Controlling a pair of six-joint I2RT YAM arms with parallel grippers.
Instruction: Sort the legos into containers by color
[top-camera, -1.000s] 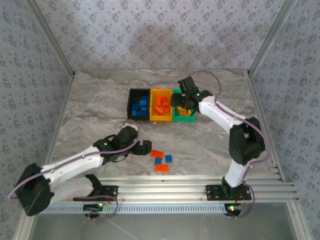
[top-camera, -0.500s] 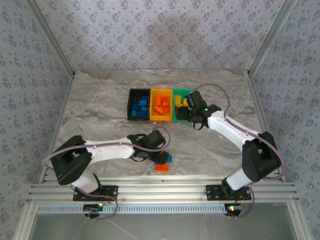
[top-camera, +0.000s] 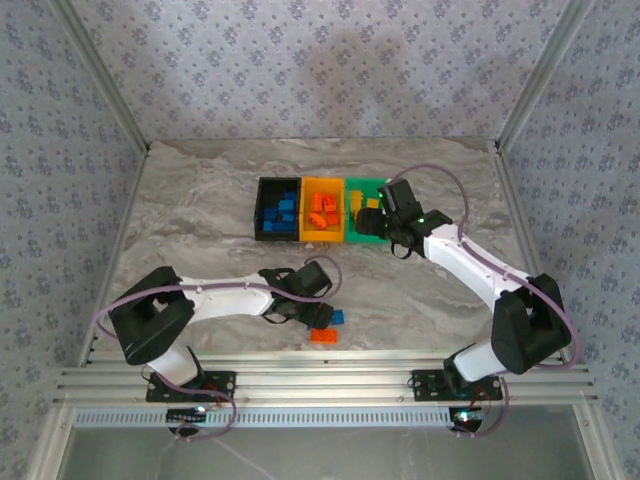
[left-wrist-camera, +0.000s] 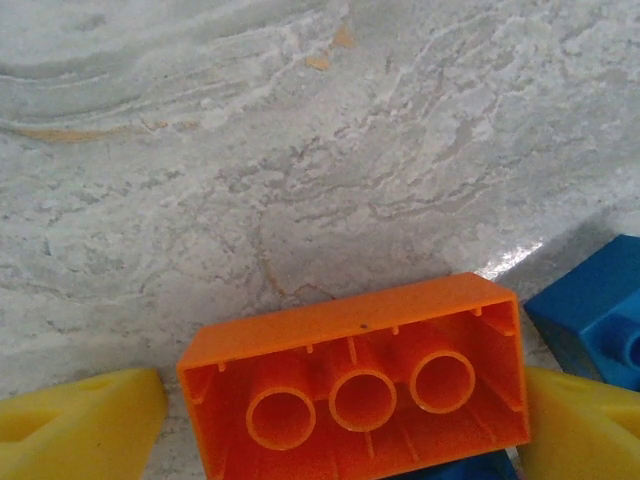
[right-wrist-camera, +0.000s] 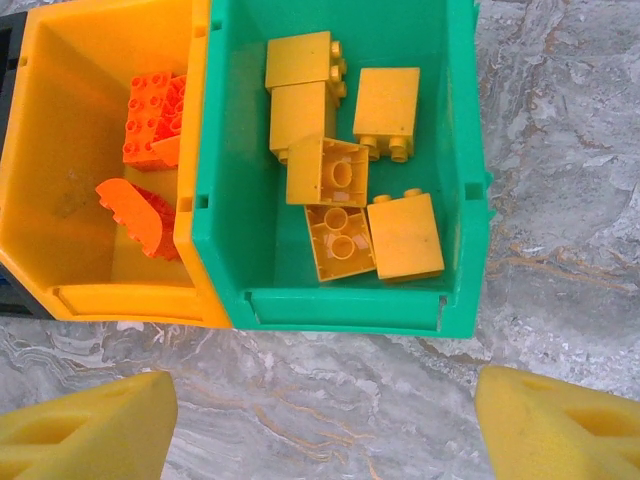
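Left tool (left-wrist-camera: 332, 432) swung in low over worktop (left-wrist-camera: 300, 150), jaws wide but narrowing, straddling upturned orange lego (left-wrist-camera: 360, 400), blue lego (left-wrist-camera: 590, 310) just beside. Right tool (right-wrist-camera: 325, 430) drawn back, jaws released, empty, before green bin (right-wrist-camera: 340, 305) holding yellow legos (right-wrist-camera: 325, 170).

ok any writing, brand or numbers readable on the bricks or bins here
No readable text. The upturned orange brick, yellow bricks, green bin, yellow-orange bin and black bin show plain plastic; any lettering on the studs is too small to tell.
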